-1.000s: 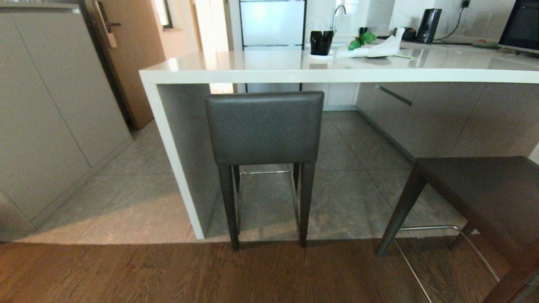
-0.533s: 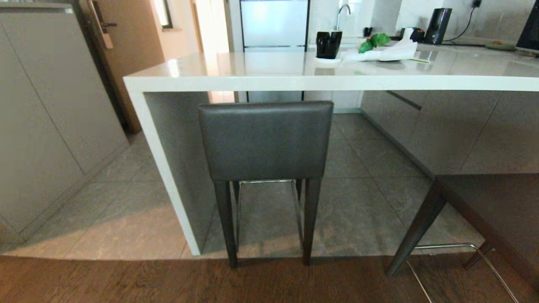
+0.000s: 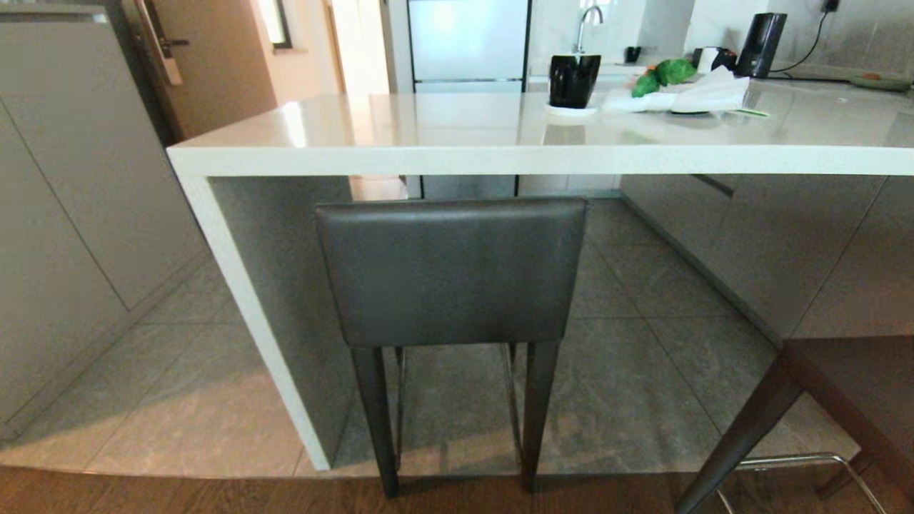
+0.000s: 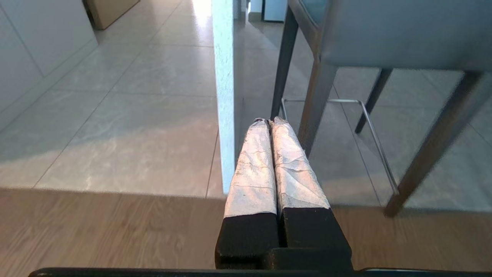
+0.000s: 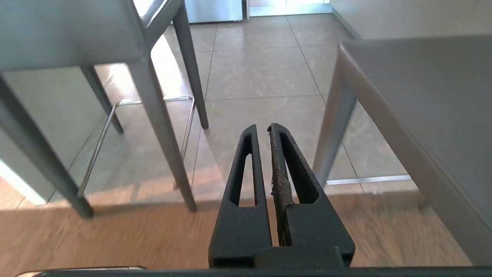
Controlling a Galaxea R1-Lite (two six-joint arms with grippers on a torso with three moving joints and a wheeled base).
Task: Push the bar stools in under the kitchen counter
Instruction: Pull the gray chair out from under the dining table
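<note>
- One of the bar stools (image 3: 450,271) fills the centre of the head view, its backrest facing the camera and tucked just below the front edge of the kitchen counter (image 3: 500,153); its rear legs stand at the seam of tile and wood floor (image 3: 143,496), so it looks nearly or fully pushed in.
- The second stool (image 3: 821,400) sits at the lower right of that frame, turned at an angle and well out from the worktop; it likely needs the push.
- Handling, as I judge it: a rigid frame, tall and narrow, so a high shove could tip it; the padded backrest gives slightly. Pushing low on the backrest or at seat height seems safest. The legs may catch at the floor seam.
- The left gripper (image 4: 268,122) has its fingers pressed together and holds nothing.
- The right gripper (image 5: 261,129) has its fingers together too, only a sliver between the tips, and is empty.
</note>
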